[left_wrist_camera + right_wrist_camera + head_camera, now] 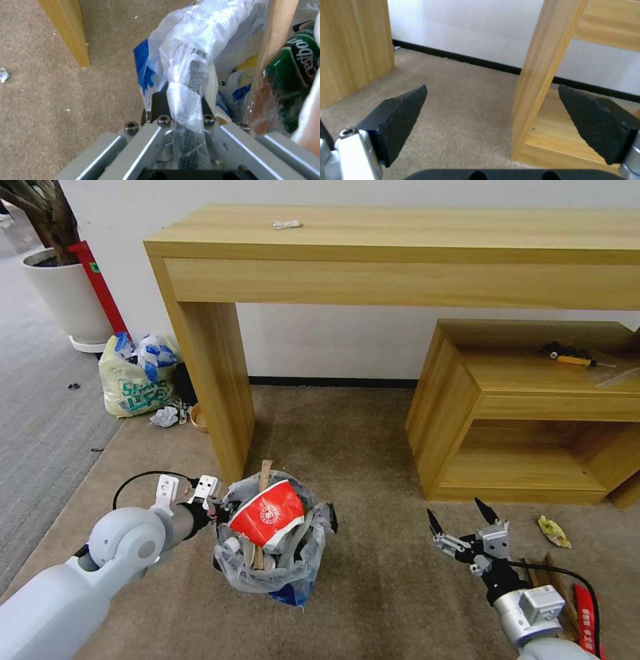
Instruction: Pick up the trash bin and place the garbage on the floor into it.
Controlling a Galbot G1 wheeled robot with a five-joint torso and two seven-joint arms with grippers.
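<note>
The trash bin, black and lined with a crinkly whitish bag, sits in front of the desk leg on the beige floor. It is stuffed with a red-white bowl, a wooden stick and a green bottle. My left gripper is shut on the bin's bagged rim at its left side. My right gripper hovers open over bare carpet to the bin's right, nothing between its fingers. Garbage lies by my right arm: a yellow wrapper, cardboard and a red wrapper.
A wooden desk stands against the wall, its leg just behind the bin. A low wooden shelf unit is at the right. A yellowish shopping bag, crumpled paper and a planter are at the left.
</note>
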